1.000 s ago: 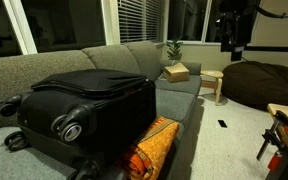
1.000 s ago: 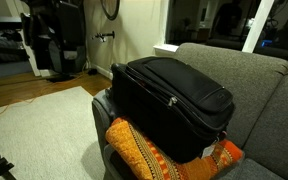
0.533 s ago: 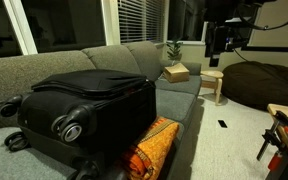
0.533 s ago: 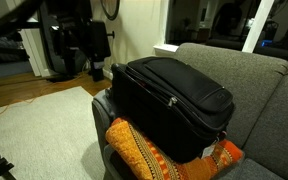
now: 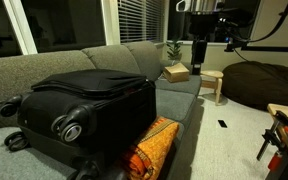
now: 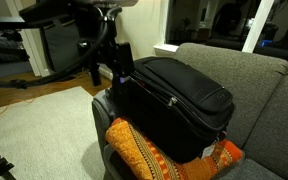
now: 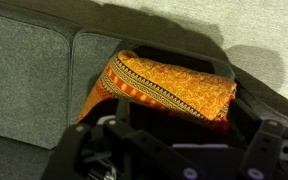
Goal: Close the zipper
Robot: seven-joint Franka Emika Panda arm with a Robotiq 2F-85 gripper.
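A large black soft suitcase point(image 5: 84, 110) with grey-hubbed wheels lies on the grey sofa; it also shows in the other exterior view point(image 6: 169, 95). Its zipper point(image 6: 174, 100) runs as a thin black line along the lid-edge seam, with a small pull on the front side; the seam also shows in an exterior view point(image 5: 94, 92). My gripper point(image 5: 199, 50) hangs in the air, apart from the suitcase, beyond its far end point(image 6: 109, 68). In the wrist view its fingers point(image 7: 184, 150) stand spread, open and empty, above the orange patterned cushion point(image 7: 169, 85).
The orange cushion point(image 5: 149, 148) lies partly under the suitcase. A cardboard box point(image 5: 176, 72) sits on the sofa's far seat, with a small stool point(image 5: 214, 85) and a dark beanbag point(image 5: 264, 85) beyond. Carpet floor point(image 6: 34, 125) lies beside the sofa.
The arm has swung in from the room's far side toward the sofa and suitcase and has come lower. The suitcase and the cushion have not moved.
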